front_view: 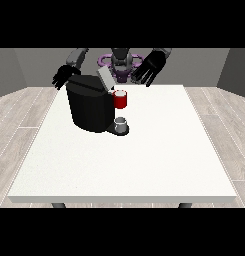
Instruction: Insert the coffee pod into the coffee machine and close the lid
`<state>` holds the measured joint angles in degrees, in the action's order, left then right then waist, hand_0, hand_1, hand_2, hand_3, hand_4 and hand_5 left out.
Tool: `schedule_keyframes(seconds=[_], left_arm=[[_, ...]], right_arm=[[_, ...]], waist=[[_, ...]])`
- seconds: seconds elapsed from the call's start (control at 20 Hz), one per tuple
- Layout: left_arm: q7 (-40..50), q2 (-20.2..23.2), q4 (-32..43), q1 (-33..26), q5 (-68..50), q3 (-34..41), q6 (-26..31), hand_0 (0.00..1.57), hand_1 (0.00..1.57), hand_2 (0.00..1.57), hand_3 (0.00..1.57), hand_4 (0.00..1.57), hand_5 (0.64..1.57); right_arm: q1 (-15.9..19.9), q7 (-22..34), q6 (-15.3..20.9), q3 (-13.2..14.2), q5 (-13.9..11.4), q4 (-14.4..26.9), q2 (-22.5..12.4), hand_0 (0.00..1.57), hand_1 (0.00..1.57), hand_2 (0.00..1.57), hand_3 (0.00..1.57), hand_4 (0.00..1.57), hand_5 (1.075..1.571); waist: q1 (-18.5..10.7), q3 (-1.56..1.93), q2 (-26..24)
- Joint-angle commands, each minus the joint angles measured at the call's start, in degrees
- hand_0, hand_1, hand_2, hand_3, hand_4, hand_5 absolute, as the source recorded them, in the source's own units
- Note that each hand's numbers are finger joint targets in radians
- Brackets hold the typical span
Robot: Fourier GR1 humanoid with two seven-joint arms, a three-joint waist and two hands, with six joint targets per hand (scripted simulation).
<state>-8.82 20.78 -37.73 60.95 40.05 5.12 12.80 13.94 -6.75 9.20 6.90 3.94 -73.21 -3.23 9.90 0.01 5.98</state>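
Observation:
The black coffee machine (89, 107) stands on the white table (144, 160), left of the middle. Its grey lid (104, 78) is tilted up and open. A red thing at the machine (121, 99) sits at its front right. Below it a small grey thing (121, 121) rests on the machine's base; I cannot tell whether it is the pod. The hand at the view's left (65, 76) hovers behind the machine's top left corner with its fingers spread. The hand at the view's right (150, 67) hangs above the table's far edge, right of the lid, fingers straight and apart, holding nothing.
The robot's torso (121, 61) is behind the table's far edge. The table's bare white surface stretches to the right of the machine and towards the near edge. Wooden floor surrounds the table.

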Motion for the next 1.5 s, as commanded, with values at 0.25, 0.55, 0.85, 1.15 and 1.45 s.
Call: schedule_keyframes(seconds=[0.25,0.55,0.85,1.15,1.45], left_arm=[[-4.5,-8.8,0.2,-12.3,-16.3,13.4,-1.7,0.00,0.00,0.00,0.00,0.24,1.571],[-5.5,-14.1,-1.5,-19.8,-20.5,13.8,1.1,0.00,0.00,0.00,0.00,0.00,1.571],[-4.4,-13.6,-1.5,-26.4,-25.0,17.1,3.1,0.00,0.00,0.00,0.00,0.00,1.571],[-3.7,-19.4,-6.4,-29.3,-27.1,14.8,2.6,0.00,0.00,0.00,0.00,0.00,1.571],[-2.8,-18.0,-12.8,-32.4,-30.8,14.4,5.4,0.00,0.00,0.00,0.00,0.00,1.571]], right_arm=[[-7.4,-0.5,-0.9,-0.5,0.8,-2.4,0.8,0.00,0.00,0.00,0.00,0.45,1.571],[-9.5,3.0,-2.8,-1.7,-1.3,-4.0,-3.2,0.00,0.00,0.00,0.00,0.39,1.571],[-7.2,8.1,-6.7,-3.8,0.2,-10.8,-4.8,0.00,0.00,0.00,0.00,0.00,1.571],[-1.9,10.9,-8.9,-3.8,0.8,-10.7,-6.6,0.00,0.00,0.00,0.00,0.00,1.571],[0.8,10.6,-8.9,-6.9,-2.7,-10.5,-5.9,0.00,0.00,0.00,0.00,0.24,1.571]], waist=[[-5.3,-0.12,-10.9],[-9.3,-0.04,-18.3],[-10.7,-0.04,-22.2],[-15.5,0.00,-20.9],[-17.1,-0.01,-17.3]])
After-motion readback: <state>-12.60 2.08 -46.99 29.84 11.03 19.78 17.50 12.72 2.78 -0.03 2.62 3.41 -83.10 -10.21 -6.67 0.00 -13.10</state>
